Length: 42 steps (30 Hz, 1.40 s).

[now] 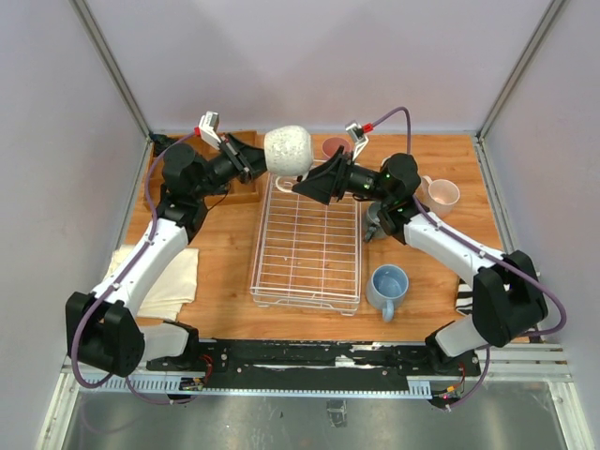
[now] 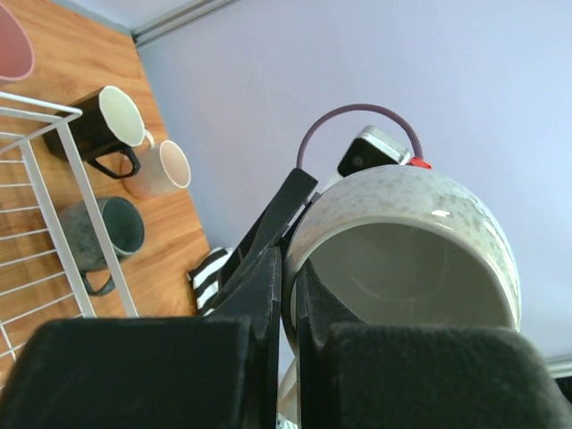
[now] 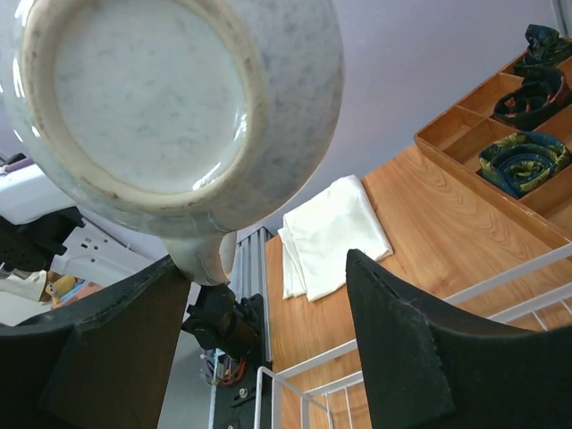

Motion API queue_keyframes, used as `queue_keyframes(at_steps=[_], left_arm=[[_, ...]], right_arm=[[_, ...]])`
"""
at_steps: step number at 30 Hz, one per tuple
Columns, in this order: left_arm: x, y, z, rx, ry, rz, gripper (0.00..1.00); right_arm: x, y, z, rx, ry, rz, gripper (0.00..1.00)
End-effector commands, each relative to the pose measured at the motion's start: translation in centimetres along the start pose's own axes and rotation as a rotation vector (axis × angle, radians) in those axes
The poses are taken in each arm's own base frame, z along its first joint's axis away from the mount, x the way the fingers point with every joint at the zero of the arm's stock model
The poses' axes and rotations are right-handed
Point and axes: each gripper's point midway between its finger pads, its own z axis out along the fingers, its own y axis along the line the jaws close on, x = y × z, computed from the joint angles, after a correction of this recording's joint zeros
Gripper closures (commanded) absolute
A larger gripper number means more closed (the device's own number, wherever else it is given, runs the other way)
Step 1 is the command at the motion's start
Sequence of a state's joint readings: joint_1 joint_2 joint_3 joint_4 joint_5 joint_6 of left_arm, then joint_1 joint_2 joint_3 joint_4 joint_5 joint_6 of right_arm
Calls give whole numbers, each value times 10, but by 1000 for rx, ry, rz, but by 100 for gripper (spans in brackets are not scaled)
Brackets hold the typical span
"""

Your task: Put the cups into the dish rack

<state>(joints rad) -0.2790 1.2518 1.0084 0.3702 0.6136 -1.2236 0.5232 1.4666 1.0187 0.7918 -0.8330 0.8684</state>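
One bench [image 1: 225, 253] bears one dish rack [image 1: 309, 246], with open wood along the rack's left edge. Above its far edge the left jaws clamp the white cup [image 1: 287, 150] by the rim, and the right jaws gape at its base. Five other cups [image 1: 387, 286] crowd the right side.

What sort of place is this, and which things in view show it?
Probably a robot lab cell staged for a kitchen chore: plain walls box in a wooden table, two arms are bolted to its near edge, and a dish rack stands among cups.
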Motion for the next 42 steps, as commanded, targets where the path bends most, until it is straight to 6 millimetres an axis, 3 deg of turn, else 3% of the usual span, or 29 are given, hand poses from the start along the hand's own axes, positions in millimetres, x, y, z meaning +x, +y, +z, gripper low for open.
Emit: queue_keyframes(at_steps=[1,8,11,15,42], left_arm=[[-10,-43,-5,134,-62,44,99],[-12,-34,-8,123,-103,39,99],[-12,-30,-8,115,-106,39,99],[-12,-27,-8,113,-115,39,99],[-27,-29,-6,143,-199,7,99]], right_arm=[[-17,21,16,-74,-71,-37,31],[-26,32,28,-116,-116,-39,32],[-30,33,30,-122,-126,-45,39],[-31,33,33,-131,-127,-41,40],[-31,30,53,-146,-172,-14,44]])
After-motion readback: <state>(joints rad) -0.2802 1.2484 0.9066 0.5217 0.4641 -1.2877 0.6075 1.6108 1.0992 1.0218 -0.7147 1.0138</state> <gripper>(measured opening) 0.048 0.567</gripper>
